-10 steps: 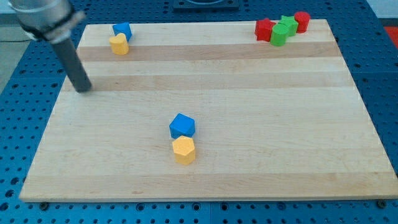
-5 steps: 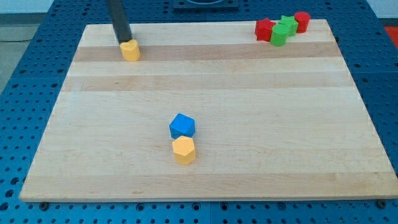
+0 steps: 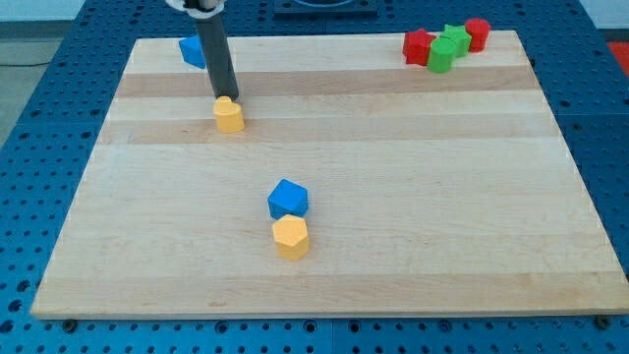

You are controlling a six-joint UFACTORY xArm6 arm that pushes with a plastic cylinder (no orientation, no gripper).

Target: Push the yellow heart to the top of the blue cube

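A yellow heart (image 3: pixel 229 115) lies on the wooden board (image 3: pixel 393 197), left of centre in the upper half. My tip (image 3: pixel 225 97) touches its upper edge, the rod rising toward the view's top. A blue cube (image 3: pixel 288 199) sits near the board's middle, below and to the right of the heart. A yellow hexagonal block (image 3: pixel 291 237) lies just below the blue cube, touching it.
Another blue block (image 3: pixel 192 50) sits at the board's top left, partly behind the rod. At the top right a cluster holds two red blocks (image 3: pixel 418 45) (image 3: pixel 477 32) and two green blocks (image 3: pixel 441 55) (image 3: pixel 455 39).
My tip swung from the board's left edge to the top-left blocks, then pushed the yellow heart down and to the right, away from the top-left blue block.
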